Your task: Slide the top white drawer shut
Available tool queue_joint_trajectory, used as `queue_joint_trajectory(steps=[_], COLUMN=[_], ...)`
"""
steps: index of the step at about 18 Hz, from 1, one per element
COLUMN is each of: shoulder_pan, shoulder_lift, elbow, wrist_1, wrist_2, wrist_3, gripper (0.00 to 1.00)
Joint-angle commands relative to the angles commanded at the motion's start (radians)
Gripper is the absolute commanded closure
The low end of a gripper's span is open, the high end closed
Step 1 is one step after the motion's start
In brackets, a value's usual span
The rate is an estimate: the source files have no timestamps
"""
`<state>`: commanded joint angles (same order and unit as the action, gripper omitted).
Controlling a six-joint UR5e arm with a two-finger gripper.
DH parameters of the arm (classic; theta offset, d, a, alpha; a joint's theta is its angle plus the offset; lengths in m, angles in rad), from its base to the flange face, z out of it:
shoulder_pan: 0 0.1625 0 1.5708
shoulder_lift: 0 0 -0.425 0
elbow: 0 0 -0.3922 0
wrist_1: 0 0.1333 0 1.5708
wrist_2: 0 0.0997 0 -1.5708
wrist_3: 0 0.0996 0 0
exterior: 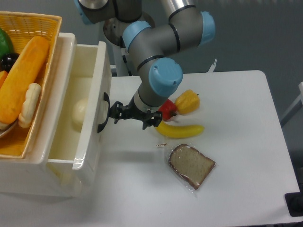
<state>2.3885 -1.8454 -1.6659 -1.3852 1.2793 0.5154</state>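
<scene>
The grey arm with light-blue joint caps (165, 78) reaches down from the top of the view and bends left toward the glossy white plastic top drawer (90, 111). Its black two-finger gripper (112, 113) points nearly straight down at the drawer's black arched handle (jaw spacing unreadable).

Banana (181, 130), wrapped bread slice (191, 165), yellow pepper (188, 101), red pepper (167, 109) on white table (246, 142), wicker basket (35, 23) of bread.

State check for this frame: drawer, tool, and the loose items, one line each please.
top white drawer: partly open, round white item inside
tool: against the drawer's black handle; open or shut unclear
banana: lying on table
bread slice: flat, wrapped
basket: on the cabinet, full
</scene>
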Motion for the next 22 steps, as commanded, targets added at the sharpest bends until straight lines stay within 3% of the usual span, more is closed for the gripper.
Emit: queue_joint_trajectory(steps=[22], shoulder_pan=[-0.066], shoulder_lift=[0.002], elbow=[0.005], wrist_1=[0.0], wrist_2=[0.0], wrist_3=[-0.005], gripper=[0.0])
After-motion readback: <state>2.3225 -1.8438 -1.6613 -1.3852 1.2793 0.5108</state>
